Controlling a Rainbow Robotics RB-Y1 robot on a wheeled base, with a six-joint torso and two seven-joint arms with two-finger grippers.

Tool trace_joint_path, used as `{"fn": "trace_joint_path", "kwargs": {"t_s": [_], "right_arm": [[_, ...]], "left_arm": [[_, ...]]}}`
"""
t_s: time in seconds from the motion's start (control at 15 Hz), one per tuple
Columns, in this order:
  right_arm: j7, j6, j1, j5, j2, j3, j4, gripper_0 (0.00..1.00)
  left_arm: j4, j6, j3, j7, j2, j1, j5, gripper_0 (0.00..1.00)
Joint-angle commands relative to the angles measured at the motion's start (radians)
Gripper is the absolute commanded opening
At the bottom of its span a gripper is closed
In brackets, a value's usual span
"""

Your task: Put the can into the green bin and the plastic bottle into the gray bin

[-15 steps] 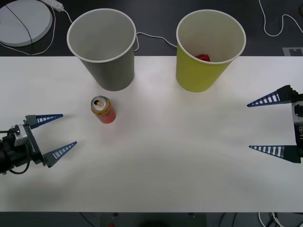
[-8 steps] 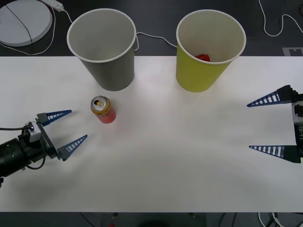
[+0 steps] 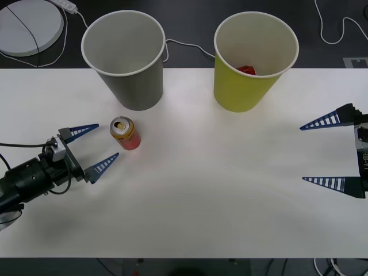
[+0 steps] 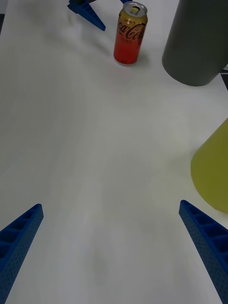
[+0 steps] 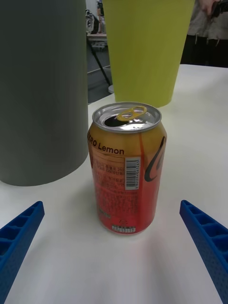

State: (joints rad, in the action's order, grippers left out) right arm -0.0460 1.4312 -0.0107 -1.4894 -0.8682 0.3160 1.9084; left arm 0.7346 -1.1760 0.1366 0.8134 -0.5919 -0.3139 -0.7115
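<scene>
Left gripper [image 3: 98,147]: low on the white surface [image 3: 230,190], fingers wide, holding nothing, pointing at the can.
Can [image 3: 125,133]: stands upright just beside the left gripper's fingers, not touched, in front of the gray bin.
Gray bin [image 3: 125,57]: upright at the back, looks empty.
Green bin [image 3: 253,60]: upright, well apart from the can, with something red inside; I cannot tell what it is.
Right gripper [image 3: 328,152]: waits at the right edge, fingers wide, holding nothing.
What could go wrong: the can is light and tall. I think a finger could bump it and tip it over or roll it away. It is also close to the gray bin, so it could land in the wrong one.
</scene>
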Motion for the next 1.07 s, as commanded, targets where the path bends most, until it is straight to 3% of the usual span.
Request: {"fn": "trace_joint_path", "kwargs": {"t_s": [0.07,1.07], "right_arm": [[0.000,0.000,0.000,0.000,0.000,0.000,0.000,1.00],[0.000,0.000,0.000,0.000,0.000,0.000,0.000,1.00]], "left_arm": [[0.000,0.009,0.000,-0.003,0.023,-0.010,-0.006,1.00],[0.000,0.072,0.000,-0.023,0.119,-0.082,-0.089,1.00]]}}
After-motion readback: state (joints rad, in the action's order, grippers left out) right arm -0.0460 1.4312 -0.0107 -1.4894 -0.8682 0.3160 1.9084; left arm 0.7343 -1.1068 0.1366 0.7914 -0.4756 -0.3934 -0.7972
